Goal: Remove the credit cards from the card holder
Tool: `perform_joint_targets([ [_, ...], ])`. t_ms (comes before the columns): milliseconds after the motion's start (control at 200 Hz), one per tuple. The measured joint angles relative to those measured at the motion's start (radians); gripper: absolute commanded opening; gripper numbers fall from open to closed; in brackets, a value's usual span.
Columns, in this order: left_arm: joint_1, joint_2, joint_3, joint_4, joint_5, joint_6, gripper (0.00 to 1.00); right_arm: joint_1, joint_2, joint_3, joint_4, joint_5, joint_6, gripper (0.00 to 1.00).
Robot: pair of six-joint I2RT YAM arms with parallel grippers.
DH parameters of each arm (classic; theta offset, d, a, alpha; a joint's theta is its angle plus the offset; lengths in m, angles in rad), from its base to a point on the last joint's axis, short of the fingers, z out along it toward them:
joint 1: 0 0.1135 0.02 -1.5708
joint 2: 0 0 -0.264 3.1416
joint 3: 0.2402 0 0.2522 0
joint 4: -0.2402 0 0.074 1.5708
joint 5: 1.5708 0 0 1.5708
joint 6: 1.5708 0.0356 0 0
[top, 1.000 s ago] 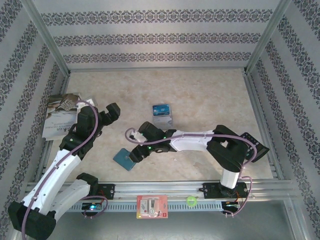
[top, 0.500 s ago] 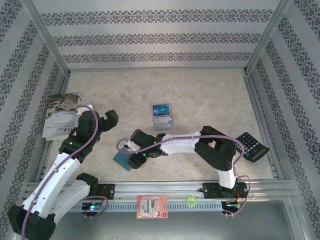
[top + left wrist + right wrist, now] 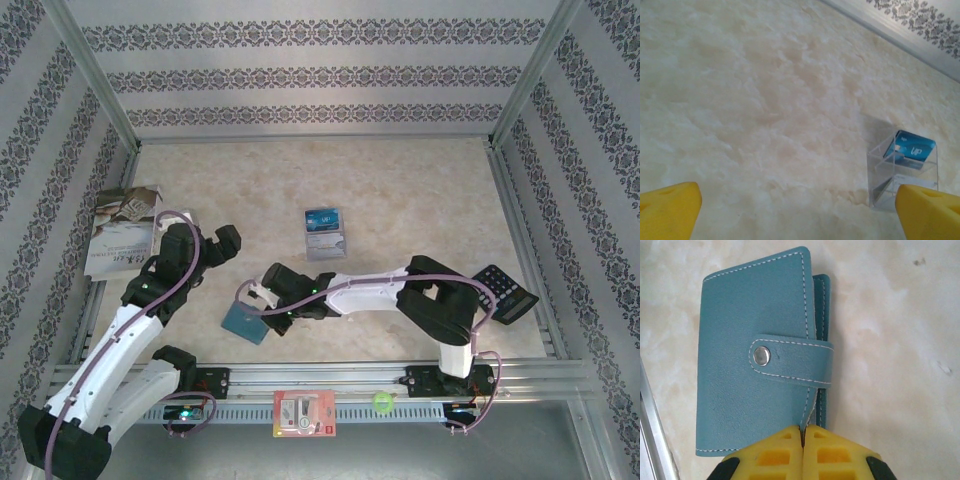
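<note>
The card holder lay snapped closed near the table's near edge, left of centre. The right gripper had its yellow fingers pressed together, tips at the holder's opening edge. The left gripper hung spread wide. Toward mid-table, a clear stand held a blue card marked "up".

You are working in a lab-type robot test cell: marble-print tabletop, aluminium frame posts, damask-striped wall panels, slotted mounting rail at the near edge.
</note>
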Motion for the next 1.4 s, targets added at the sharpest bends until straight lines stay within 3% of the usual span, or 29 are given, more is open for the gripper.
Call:
perform_joint_targets([
  [320, 0.004, 0.126, -0.024, 0.171, 0.277, -0.009, 0.94, -0.135, -0.399, -0.227, 0.032, 0.019, 0.043, 0.00],
  [500, 0.005, 0.225, -0.095, 0.443, 0.475, -0.083, 0.91, -0.275, -0.611, -0.312, 0.044, 0.019, 0.096, 0.00],
  [670, 0.002, 0.304, -0.140, 0.738, 0.590, -0.164, 0.88, -0.441, -0.743, -0.339, 0.087, -0.018, 0.164, 0.00],
  [859, -0.021, 0.397, -0.172, 1.070, 0.664, -0.246, 0.80, -0.570, -0.762, -0.338, 0.216, -0.093, 0.276, 0.00],
  [1079, -0.061, 0.557, -0.179, 1.435, 0.727, -0.363, 0.78, -0.583, -0.695, -0.306, 0.366, -0.177, 0.409, 0.00],
  [1399, -0.080, 0.640, -0.159, 1.662, 0.761, -0.455, 0.72, -0.565, -0.651, -0.261, 0.500, -0.244, 0.523, 0.00],
])
